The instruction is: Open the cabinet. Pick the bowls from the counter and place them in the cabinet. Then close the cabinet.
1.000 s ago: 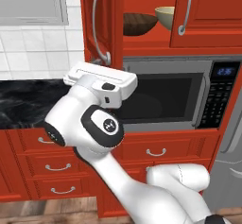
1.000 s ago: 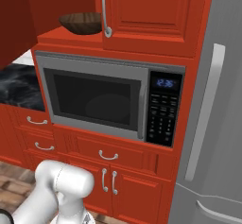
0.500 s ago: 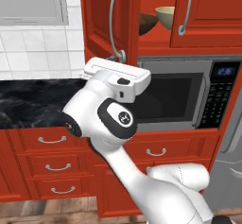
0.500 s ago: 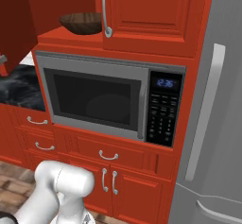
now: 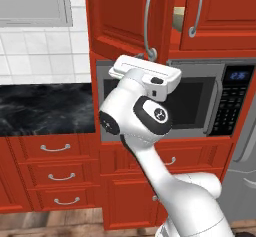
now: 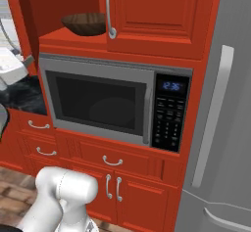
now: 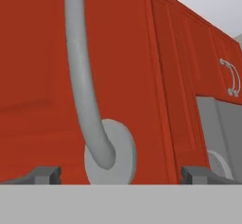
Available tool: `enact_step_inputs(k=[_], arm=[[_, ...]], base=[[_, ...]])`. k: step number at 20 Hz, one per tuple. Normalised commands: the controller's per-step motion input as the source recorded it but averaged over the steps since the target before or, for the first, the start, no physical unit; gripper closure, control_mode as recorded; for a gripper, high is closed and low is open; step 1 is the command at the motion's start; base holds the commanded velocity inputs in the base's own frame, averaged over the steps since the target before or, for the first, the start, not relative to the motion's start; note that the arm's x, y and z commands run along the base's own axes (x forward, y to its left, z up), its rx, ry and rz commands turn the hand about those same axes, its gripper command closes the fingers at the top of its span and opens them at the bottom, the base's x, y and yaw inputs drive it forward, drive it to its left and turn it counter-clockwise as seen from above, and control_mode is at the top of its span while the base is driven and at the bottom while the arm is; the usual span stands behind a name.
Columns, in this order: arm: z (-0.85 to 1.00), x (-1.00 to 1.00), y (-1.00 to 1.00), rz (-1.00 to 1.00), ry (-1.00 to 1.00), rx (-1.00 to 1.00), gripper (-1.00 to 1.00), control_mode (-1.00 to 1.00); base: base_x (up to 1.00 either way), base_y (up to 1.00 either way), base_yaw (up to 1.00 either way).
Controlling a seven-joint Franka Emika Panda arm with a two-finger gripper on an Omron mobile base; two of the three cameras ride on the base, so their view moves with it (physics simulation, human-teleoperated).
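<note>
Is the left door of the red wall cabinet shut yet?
No. The left door stands ajar; a gap shows the beige bowl, and the right base view shows the brown bowl inside.

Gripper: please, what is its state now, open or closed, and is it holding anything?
Gripper: open, holding nothing; its two fingertips stand on either side of the cabinet door handle.

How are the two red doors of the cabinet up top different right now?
The left door is swung partly open, leaving a gap; the right door is shut flat. Through the gap, the beige bowl peeks out; from the right base view the brown bowl sits on the shelf. The open claw straddles the base of the left door's handle; the right door's handle is untouched. Both are red with long curved silver handles.
</note>
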Motion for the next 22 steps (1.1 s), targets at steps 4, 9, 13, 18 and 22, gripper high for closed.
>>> enact_step_inputs(k=[4, 9, 13, 18, 22], arm=[[0.0, 0.33, -0.66, 0.0, -0.07, 0.01, -1.0, -1.0], [0.0, 0.52, -0.66, 0.0, -0.04, 0.0, -1.0, -1.0], [0.0, 0.36, -0.55, 0.0, -0.06, 0.0, -1.0, -1.0], [0.0, 0.3, -0.56, 0.0, -0.02, 0.0, -1.0, -1.0], [0.0, 0.41, -0.45, 0.0, 0.0, 0.02, -1.0, -1.0]], base=[[0.0, 0.0, 0.0], [0.0, 0.0, 0.0], [0.0, 0.0, 0.0], [0.0, 0.0, 0.0], [0.0, 0.0, 0.0]])
